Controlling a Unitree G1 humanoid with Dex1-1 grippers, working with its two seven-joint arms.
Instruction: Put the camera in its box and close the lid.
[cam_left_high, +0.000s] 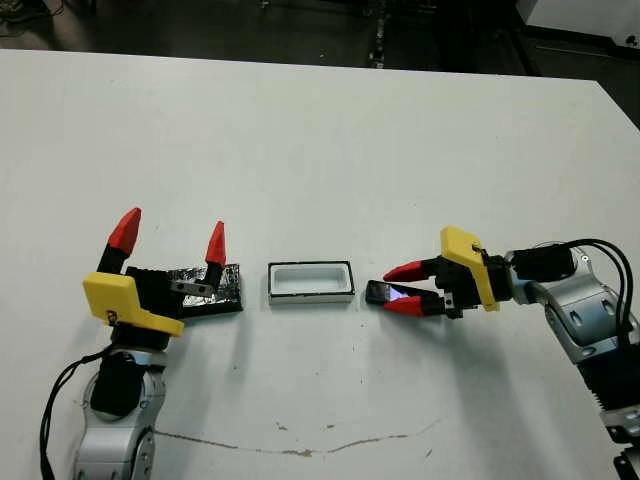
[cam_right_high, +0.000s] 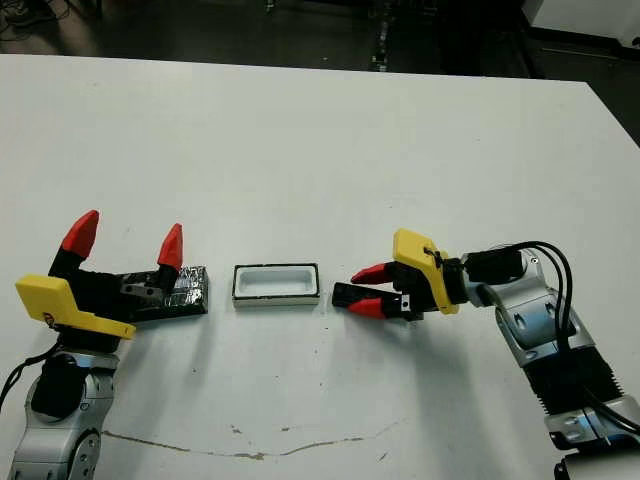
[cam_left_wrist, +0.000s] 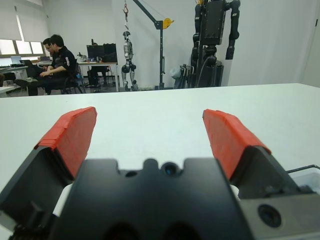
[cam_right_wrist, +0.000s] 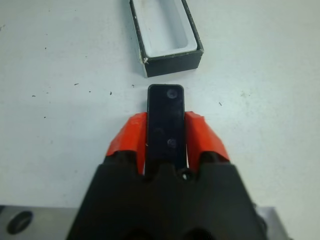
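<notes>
The box, a small white tray with a black rim, lies open at the table's middle. Just to its right is the slim black camera, with my right gripper closing on it. In the right wrist view the camera sticks out between the red fingertips, its free end pointing at the box's short end, a small gap apart. The glossy crinkled lid lies flat left of the box. My left gripper stands open over the lid's left part, fingers pointing up and holding nothing.
A thin dark scratch line runs along the table near its front edge. In the left wrist view, seated people and a hoist with robot frames show beyond the table's far edge. White table surface spreads behind the objects.
</notes>
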